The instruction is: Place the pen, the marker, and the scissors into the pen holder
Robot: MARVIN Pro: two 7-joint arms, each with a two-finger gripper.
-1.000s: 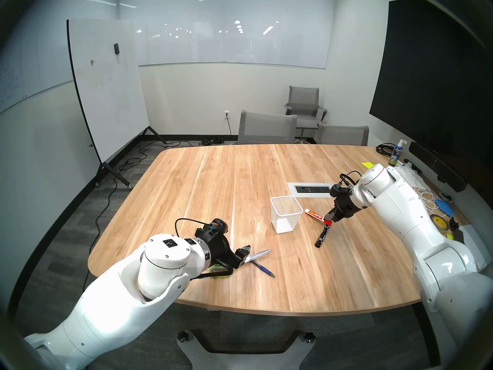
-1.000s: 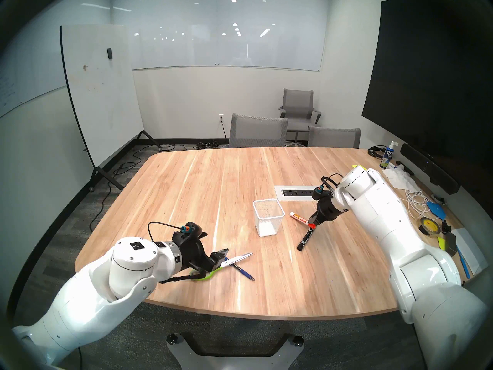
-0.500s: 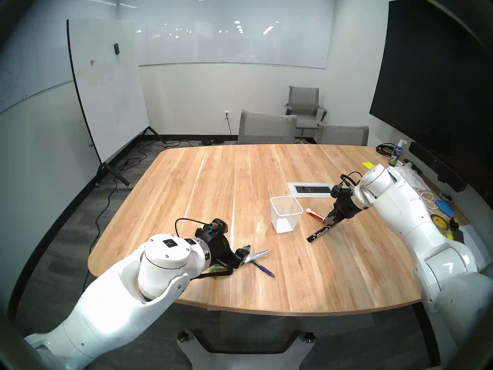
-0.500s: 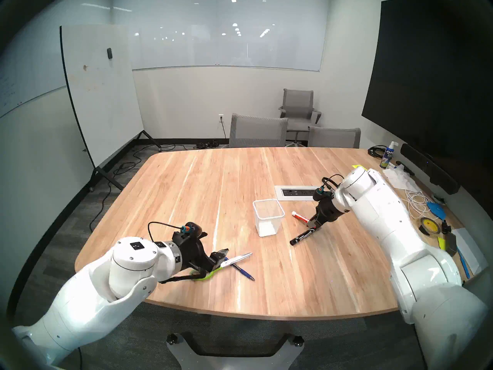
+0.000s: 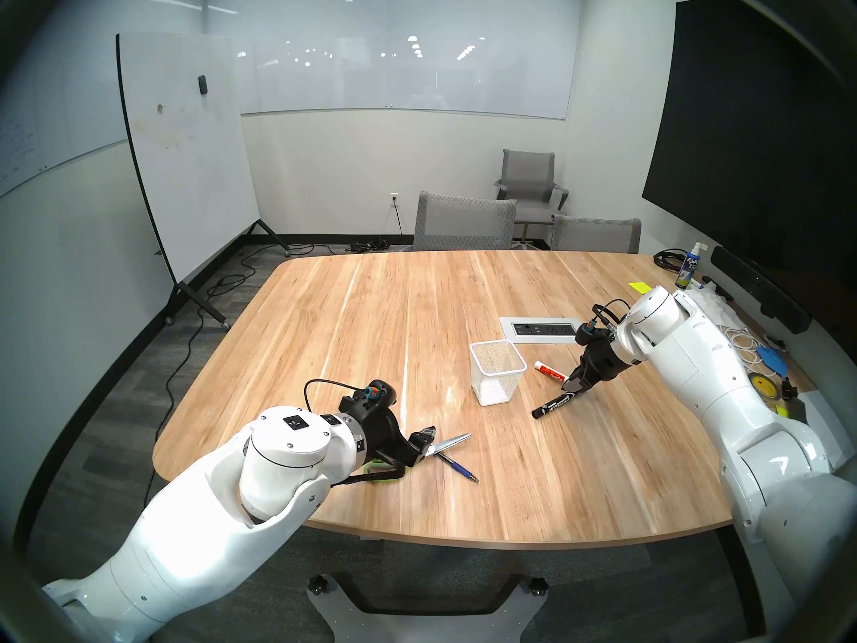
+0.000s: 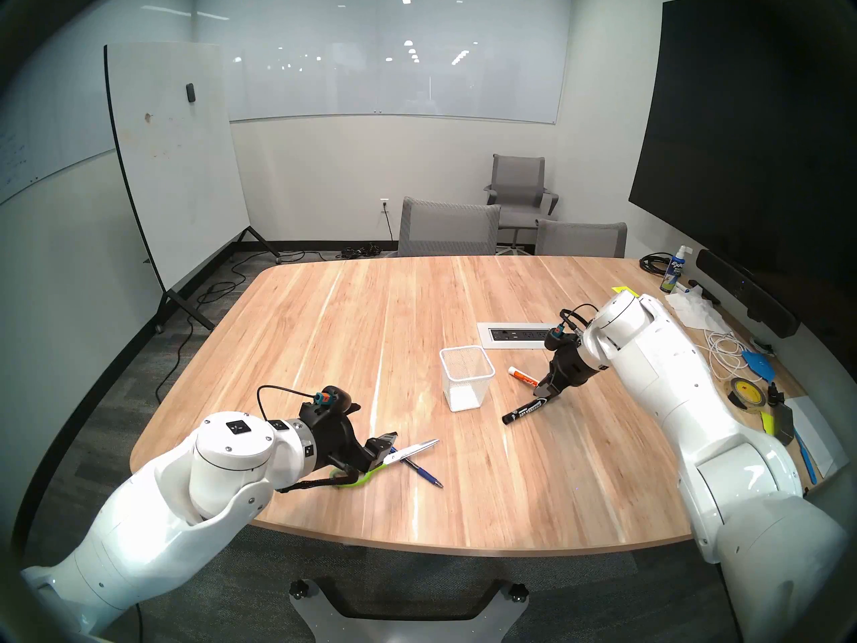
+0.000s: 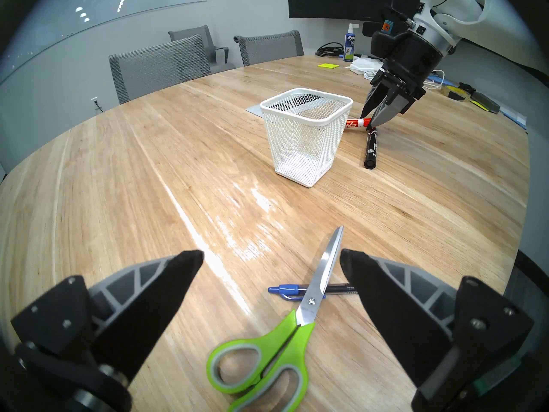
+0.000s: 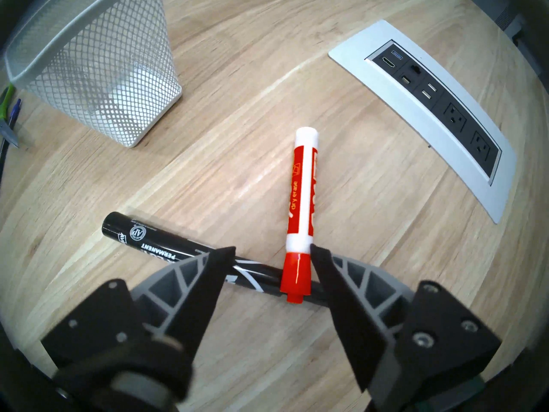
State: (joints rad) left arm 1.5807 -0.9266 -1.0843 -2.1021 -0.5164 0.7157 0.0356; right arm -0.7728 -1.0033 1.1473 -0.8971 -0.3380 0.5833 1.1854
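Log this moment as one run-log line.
right gripper: open over red marker crossing black marker | left gripper: open above scissors | pen holder: empty

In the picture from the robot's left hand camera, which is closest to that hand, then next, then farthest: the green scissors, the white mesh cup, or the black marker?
1. The lime-green and grey scissors lie right below the open left gripper, between its fingers.
2. The white wire-mesh pen holder stands further up the wooden table, in the middle.
3. The thick black marker lies farthest, right of the holder, under the right gripper.
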